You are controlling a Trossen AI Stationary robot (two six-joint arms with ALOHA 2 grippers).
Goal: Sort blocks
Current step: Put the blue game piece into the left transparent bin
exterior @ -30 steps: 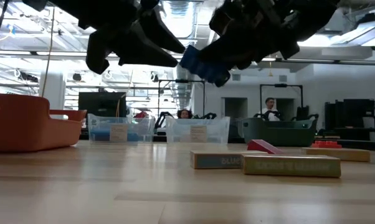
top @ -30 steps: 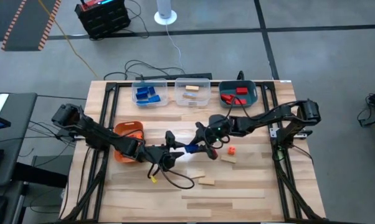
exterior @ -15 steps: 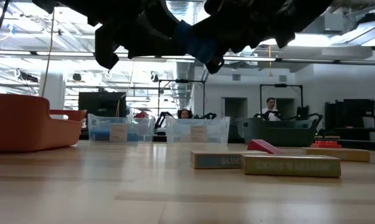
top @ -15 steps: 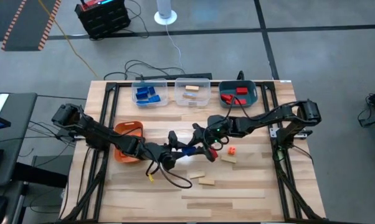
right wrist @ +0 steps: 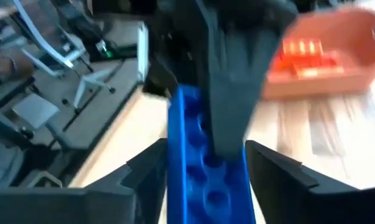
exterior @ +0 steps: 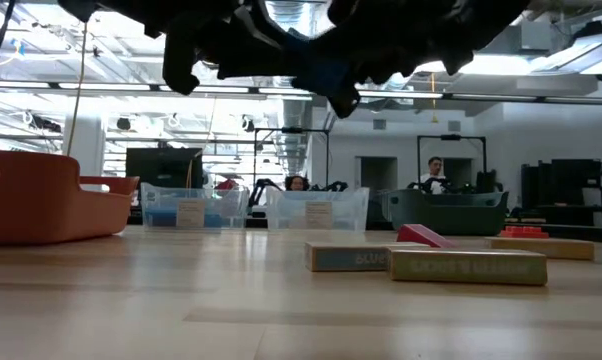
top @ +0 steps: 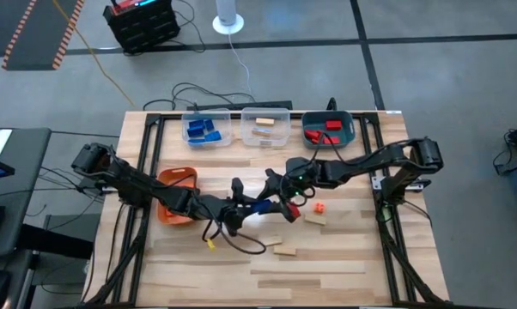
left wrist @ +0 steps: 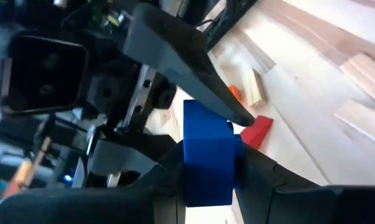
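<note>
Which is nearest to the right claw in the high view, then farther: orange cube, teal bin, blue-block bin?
From the right claw:
1. Orange cube, just to its right.
2. Teal bin, at the back right.
3. Blue-block bin, at the back left, slightly farther.

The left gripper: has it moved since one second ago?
Yes. The left gripper has moved right, farther from the orange bin, to the blue block.

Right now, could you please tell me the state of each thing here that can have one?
left pincer: shut on the blue block, above the table.
right pincer: letting go of the same block's other end.
blue block: lifted, held by the left pincer.
orange bin: upright, holding orange pieces.
teal bin: upright, holding red pieces.
tan blocks: lying loose on the table.
</note>
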